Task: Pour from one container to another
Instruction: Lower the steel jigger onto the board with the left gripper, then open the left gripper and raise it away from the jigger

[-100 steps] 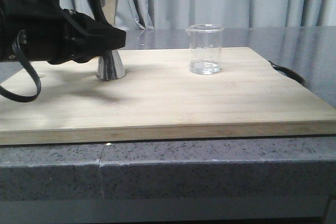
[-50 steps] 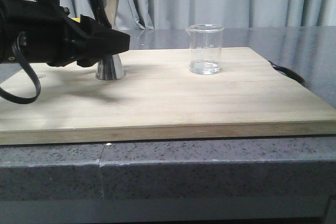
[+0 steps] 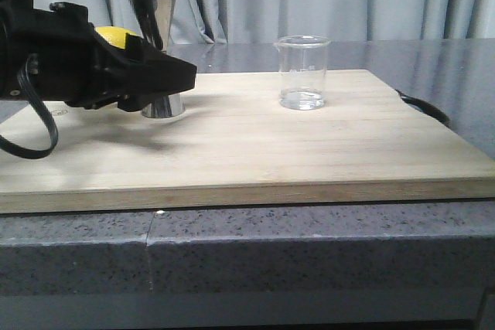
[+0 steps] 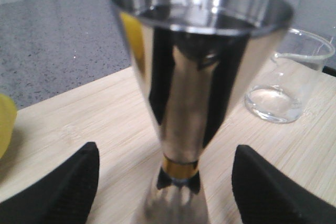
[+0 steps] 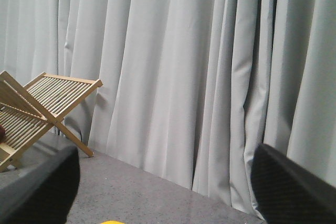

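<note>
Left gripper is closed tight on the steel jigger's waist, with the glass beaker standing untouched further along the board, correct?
Not quite. The left gripper is open: the left wrist view shows its fingers wide apart on either side of the jigger, clear gaps between. The beaker does stand untouched on the board.

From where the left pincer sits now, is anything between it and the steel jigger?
Nothing visible. In the left wrist view the jigger stands upright on the wooden board, centred in the gap of the open left pincer, with bare board on either side of its waist. The glass beaker stands apart, off to the side.
</note>
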